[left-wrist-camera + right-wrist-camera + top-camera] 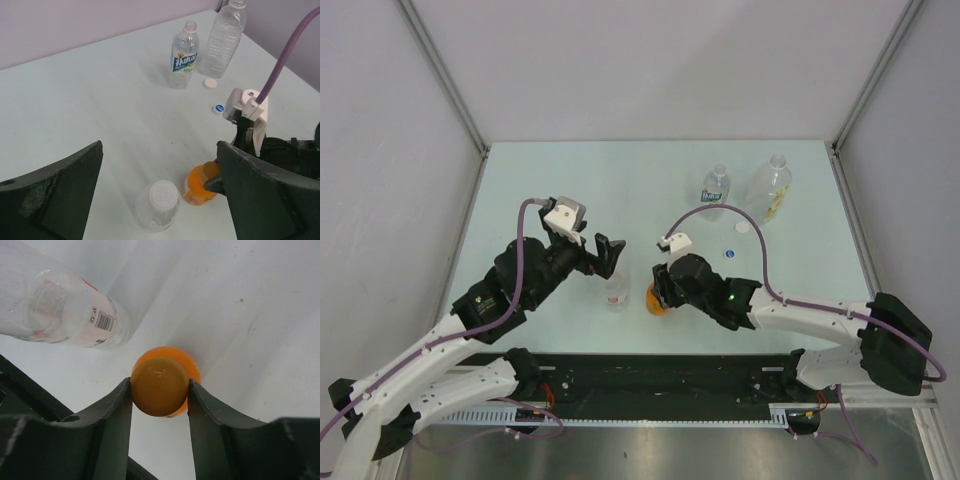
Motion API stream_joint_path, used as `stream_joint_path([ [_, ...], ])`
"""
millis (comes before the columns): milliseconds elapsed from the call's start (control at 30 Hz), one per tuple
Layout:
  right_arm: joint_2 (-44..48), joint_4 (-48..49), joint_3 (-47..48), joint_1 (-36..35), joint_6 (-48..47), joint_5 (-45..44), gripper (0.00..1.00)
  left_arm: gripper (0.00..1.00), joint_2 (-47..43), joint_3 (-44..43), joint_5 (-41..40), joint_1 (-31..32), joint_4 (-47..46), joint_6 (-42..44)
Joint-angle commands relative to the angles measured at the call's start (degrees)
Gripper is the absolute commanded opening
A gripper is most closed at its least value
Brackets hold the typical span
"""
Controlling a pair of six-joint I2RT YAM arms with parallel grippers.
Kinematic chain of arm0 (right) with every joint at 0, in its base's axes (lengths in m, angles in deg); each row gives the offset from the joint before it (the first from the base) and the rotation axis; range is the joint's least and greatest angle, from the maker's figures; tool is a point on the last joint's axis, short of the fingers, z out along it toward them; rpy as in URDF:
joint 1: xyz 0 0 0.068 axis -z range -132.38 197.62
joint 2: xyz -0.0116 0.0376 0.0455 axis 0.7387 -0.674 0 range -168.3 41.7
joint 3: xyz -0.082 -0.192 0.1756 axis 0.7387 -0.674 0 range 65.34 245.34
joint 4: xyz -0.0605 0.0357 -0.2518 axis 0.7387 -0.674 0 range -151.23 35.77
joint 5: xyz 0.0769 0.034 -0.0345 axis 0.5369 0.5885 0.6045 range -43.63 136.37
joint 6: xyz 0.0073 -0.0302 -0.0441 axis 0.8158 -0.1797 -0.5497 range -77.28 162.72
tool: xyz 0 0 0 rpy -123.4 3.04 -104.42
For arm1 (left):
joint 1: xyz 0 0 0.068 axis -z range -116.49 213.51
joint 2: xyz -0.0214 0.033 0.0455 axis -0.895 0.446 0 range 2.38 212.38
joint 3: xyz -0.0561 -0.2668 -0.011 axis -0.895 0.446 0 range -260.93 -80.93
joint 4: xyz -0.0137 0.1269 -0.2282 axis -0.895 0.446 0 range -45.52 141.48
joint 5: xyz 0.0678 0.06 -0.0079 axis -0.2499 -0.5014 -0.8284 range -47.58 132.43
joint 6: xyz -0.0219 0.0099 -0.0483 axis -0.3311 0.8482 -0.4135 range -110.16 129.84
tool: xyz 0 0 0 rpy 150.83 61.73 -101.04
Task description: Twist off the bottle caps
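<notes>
My right gripper [160,386] pinches the orange-brown cap [158,379] of the small orange bottle [194,369] at the centre of its wrist view, both fingers touching it. My left gripper [160,150] is spread wide, with the white-capped small bottle [157,206] at lower centre of its view.
</notes>
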Motion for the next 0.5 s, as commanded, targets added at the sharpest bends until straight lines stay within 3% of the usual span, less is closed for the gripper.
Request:
stream_joint_path([
  [0,9.59,-2.55,1.39,-0.16,-0.66,-4.31,0.16,1.00,-0.69,-0.40,1.30,0.10,-0.45,-0.28],
  [200,23.03,-15.82,9.28,1.24,-0.93,-10.38,0.00,1.00,0.54,-2.24,4.20,0.02,-3.69,0.43],
  [400,29.03,-18.47,15.96,10.11,6.62,5.15,0.00,1.00,3.79,-4.70,12.80,-0.25,-11.06,1.83],
  [467,29.82,-18.65,16.94,15.10,10.31,12.98,0.00,1.00,4.93,-5.14,22.01,-1.65,-13.27,2.19],
])
